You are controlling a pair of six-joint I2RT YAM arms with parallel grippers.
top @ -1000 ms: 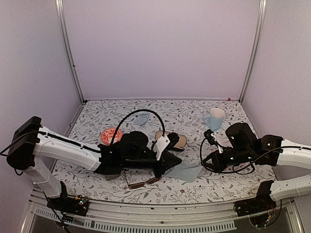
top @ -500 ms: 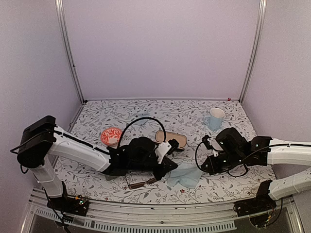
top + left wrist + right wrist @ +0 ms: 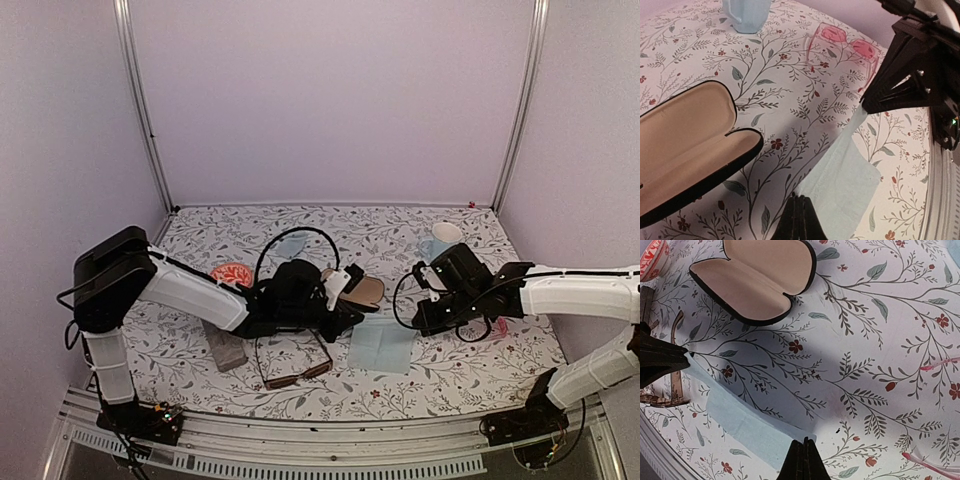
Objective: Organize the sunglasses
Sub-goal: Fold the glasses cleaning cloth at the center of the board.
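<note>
While both pairs of jaws are pressed fully together, the left gripper (image 3: 799, 212) is noted low at the far left corner of a thin, pale blue cloth (image 3: 845, 175) and the right gripper (image 3: 802, 455) at its far right corner; both tips pinch the fabric. The cloth is recorded held up by its far corners, its far edge stretched above the table (image 3: 480, 385), which is covered in a white print of grey-green leaves and small red flowers. The brown sunglasses (image 3: 288, 379), thin-framed with slim temples unfolded, are found near the front edge, just left of the cloth and in front of the left arm. The pink sunglasses (image 3: 832, 35), translucent with rosy lenses, are set on the right side of the table, mostly hidden beneath the right arm in the overhead view. A black oval case (image 3: 685, 135) is seen lying open, its tan lining smooth and matte, behind the left gripper. A grey rectangular case (image 3: 225, 350) is laid left of the brown pair. A red patterned bowl (image 3: 230, 275) and a glossy pale blue mug (image 3: 747, 15) are placed farther back.
</note>
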